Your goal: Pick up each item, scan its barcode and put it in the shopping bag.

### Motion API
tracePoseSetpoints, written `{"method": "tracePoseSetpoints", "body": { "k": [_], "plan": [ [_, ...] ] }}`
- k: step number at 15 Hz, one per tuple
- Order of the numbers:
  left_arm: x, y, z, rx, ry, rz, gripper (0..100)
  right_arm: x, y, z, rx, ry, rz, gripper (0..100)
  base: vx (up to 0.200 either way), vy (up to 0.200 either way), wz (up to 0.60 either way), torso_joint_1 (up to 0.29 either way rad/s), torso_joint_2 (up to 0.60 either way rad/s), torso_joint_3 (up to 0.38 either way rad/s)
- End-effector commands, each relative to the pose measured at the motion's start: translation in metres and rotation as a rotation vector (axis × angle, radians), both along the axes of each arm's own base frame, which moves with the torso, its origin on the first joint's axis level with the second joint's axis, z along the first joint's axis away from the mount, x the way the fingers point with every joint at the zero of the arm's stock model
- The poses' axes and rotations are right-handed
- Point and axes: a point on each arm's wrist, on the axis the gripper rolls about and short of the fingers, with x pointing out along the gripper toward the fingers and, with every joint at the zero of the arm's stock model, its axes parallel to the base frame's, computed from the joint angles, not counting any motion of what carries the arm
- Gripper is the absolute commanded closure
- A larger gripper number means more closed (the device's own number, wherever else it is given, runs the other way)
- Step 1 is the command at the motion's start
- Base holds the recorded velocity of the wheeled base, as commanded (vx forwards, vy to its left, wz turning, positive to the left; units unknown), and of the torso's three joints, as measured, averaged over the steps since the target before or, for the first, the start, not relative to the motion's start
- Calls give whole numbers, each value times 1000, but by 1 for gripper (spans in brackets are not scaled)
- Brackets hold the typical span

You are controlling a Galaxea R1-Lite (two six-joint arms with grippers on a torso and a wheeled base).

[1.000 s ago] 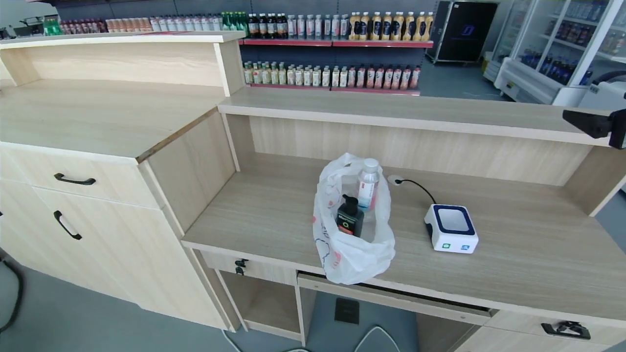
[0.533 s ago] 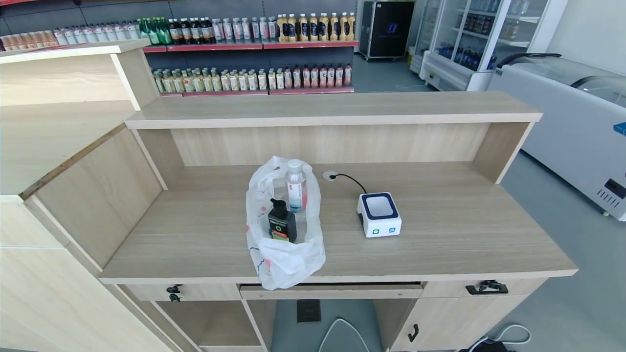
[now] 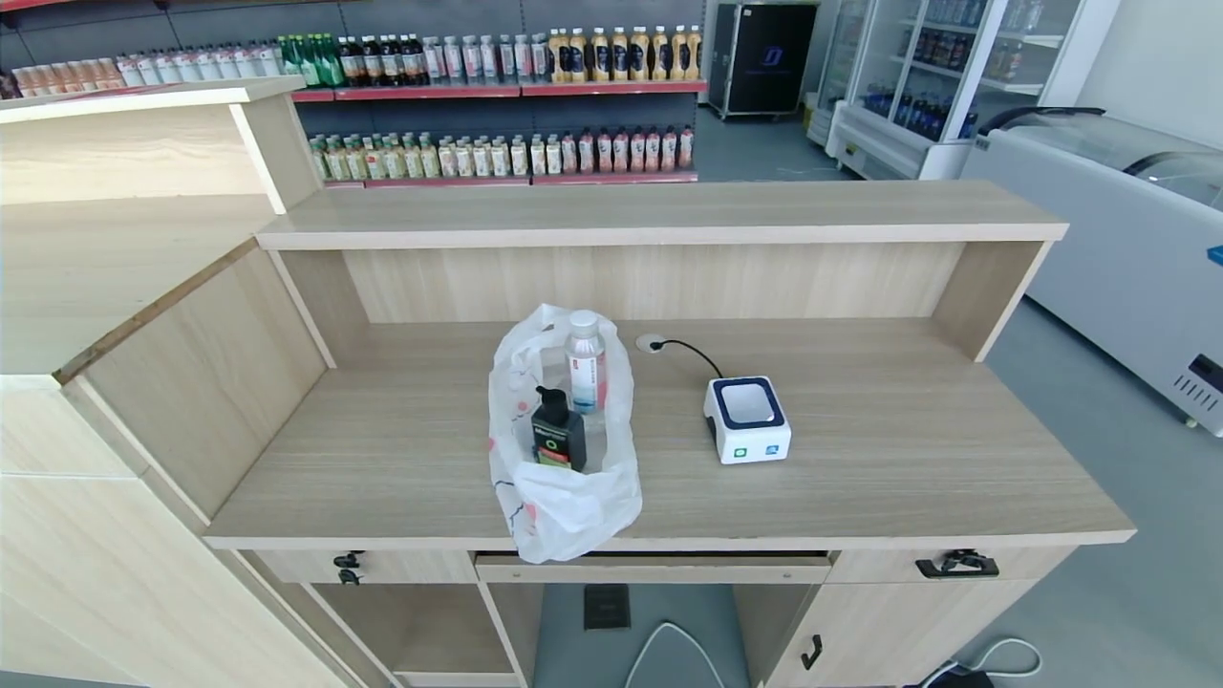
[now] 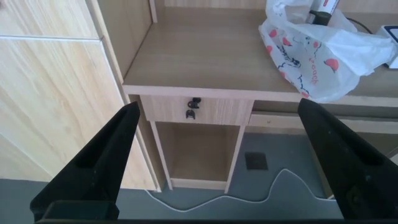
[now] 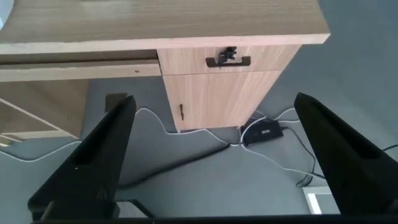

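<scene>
**White shopping bag (image 3: 564,502) holds 2 bottles; both hands hang released**

On the wooden desk (image 3: 908,459) the bag stands left of centre, its near fold draped over the near edge. Upright inside it are a black pump bottle (image 3: 557,441) and, just behind it, a clear water bottle (image 3: 585,361) with a pink label. The scanner (image 3: 747,419) sits just right of the bag, window up, with its cable (image 3: 693,354) running toward the far side.

The left hand (image 4: 217,107) hangs around desk height in front of the left drawer, fingers spread wide and gripping nothing. The right hand (image 5: 214,98) is likewise spread and bare, low by the right drawer handle (image 5: 229,58).

Judging by the bag's contents, bagging looks finished or nearly so. The step in hand is probably a check for anything left to scan. To do it well, hold both arms off the near edge so nothing catches the draped fold or tips the bottles. Should another item turn up, show its barcode squarely to the scanner window. Then lower it upright beside the 2 bottles rather than dropping it.
</scene>
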Motion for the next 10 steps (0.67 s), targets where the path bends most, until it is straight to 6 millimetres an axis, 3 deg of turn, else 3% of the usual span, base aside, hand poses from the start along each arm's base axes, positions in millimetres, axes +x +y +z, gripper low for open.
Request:
{"method": "tracePoseSetpoints", "body": {
  "k": [1,10],
  "plan": [
    [0,0,0,0,0,1,0,-33,0,-19,25,-253,113,0,0,0,0,0,0,0],
    [0,0,0,0,0,1,0,-33,0,-19,25,-258,113,0,0,0,0,0,0,0]
  ]
}}
